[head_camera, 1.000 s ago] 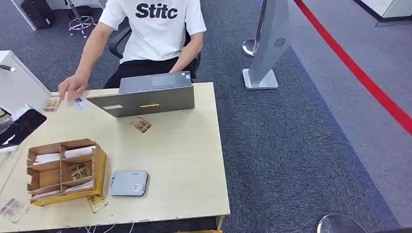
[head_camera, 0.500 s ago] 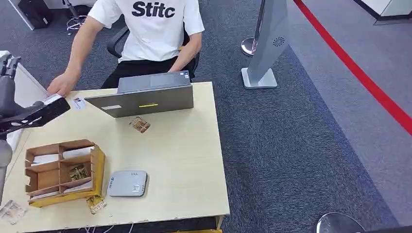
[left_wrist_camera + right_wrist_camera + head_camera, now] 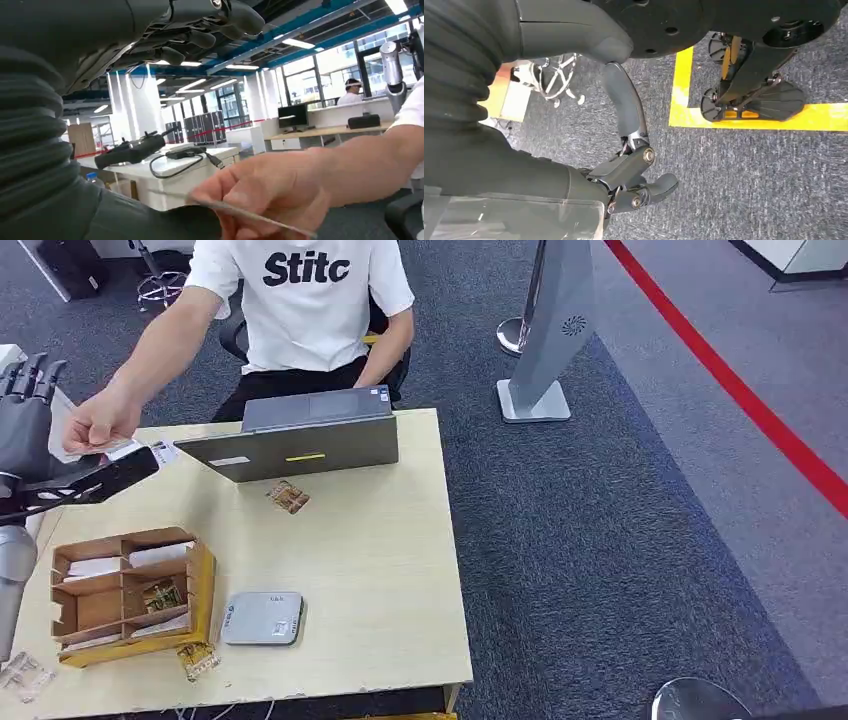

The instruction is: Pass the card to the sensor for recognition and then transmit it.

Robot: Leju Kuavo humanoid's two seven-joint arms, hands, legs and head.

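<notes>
Work surface: a light wooden table (image 3: 380,540) on grey-blue carpet (image 3: 620,540), with a red barrier belt (image 3: 740,390) running diagonally well off to my right. The left wrist view shows an open-plan office with white desks and strip ceiling lights.

On the table, forward and right of my left hand (image 3: 25,425), stands an open laptop (image 3: 300,445). Nearer to me than that hand sits a cardboard organiser (image 3: 130,590), and just beside it, on its right, the flat grey sensor (image 3: 263,617).

Left hand: raised at the table's left edge, fingers (image 3: 35,375) extended upright and spread, thumb held well apart from them. It grips nothing.

The card (image 3: 250,216) is just beside my left hand, between fingers and thumb. A person's hand (image 3: 98,423) pinches it from across the table. I cannot tell whether the card touches my thumb.

Card attitude: nearly level, thin edge toward the wrist camera. Its long axis runs from my palm side out toward the laptop.

Right hand (image 3: 629,170): hangs over the carpet, fingers loosely bent, holding nothing.
</notes>
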